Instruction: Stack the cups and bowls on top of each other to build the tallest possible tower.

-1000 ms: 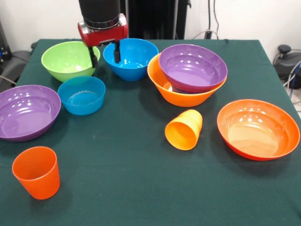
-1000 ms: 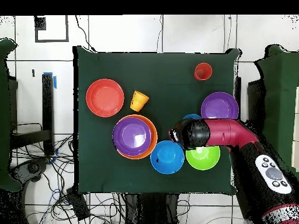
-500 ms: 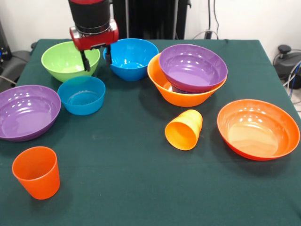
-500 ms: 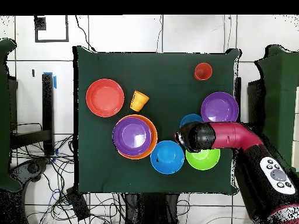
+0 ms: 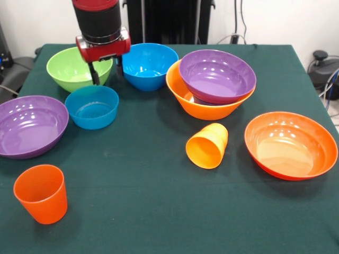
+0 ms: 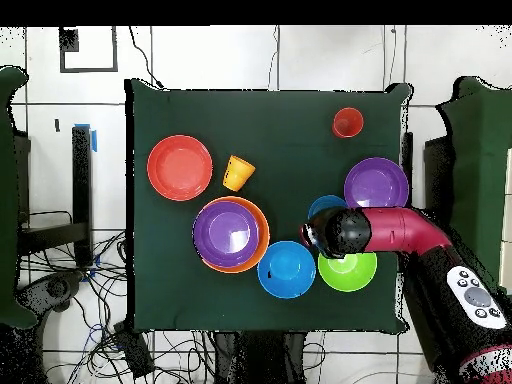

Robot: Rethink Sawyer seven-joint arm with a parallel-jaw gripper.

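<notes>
The tower so far is only two pieces: the big yellow-orange bowl right of centre in the front view, with one purple bowl nested and tilted in it. Nothing there has shifted over the last second. The wide red-orange bowl sits at the right edge, the second purple bowl at the left edge, the lime green bowl at upper left and the medium blue bowl beside it at top centre, all loose on the table.

What has changed is the gripper: a second ago it hung at the near rim of the medium blue bowl; now it has slid leftward in the front view to the gap between that bowl and the green one, just above the small translucent blue bowl. Its jaws stand apart and hold nothing.

That probably means the small blue bowl or the green one is the next pick, though I cannot tell which. The yellow-orange cup lies on its side below the tower, and the red-orange cup stands upright at lower left.
</notes>
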